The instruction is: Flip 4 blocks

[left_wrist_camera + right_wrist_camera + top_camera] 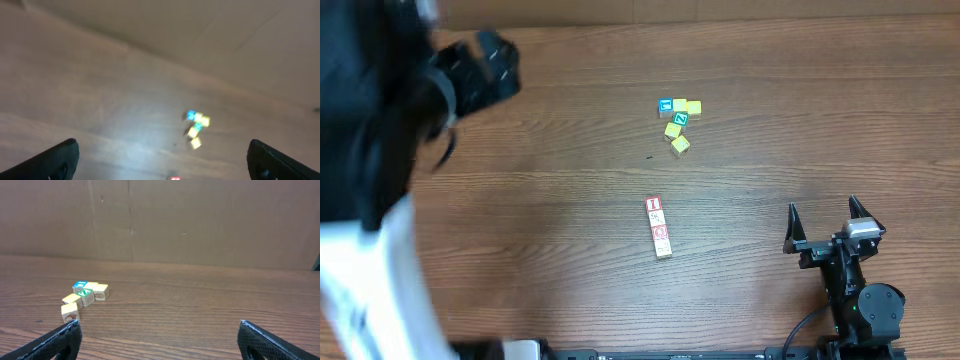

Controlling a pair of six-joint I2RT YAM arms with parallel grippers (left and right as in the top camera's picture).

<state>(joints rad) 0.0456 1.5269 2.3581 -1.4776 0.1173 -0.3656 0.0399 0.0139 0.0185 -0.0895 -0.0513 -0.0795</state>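
Both pincers stand spread wide, grasping nothing: the right gripper (822, 206) sits low at the right of the table (520, 210), and the left gripper (162, 147) hangs above its far left. The 4 blocks (658, 227) lie in 1 touching row mid-table, well apart from both. Only the overhead view shows the row whole. The left wrist view catches a red sliver of it. The right wrist view shows only the yellow, blue and green cubes (85, 297).

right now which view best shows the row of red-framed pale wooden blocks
Overhead: the row of red-framed pale wooden blocks lies whole and unblocked. Left wrist catches only a blurred red speck of it at the frame's bottom edge; right wrist misses it.
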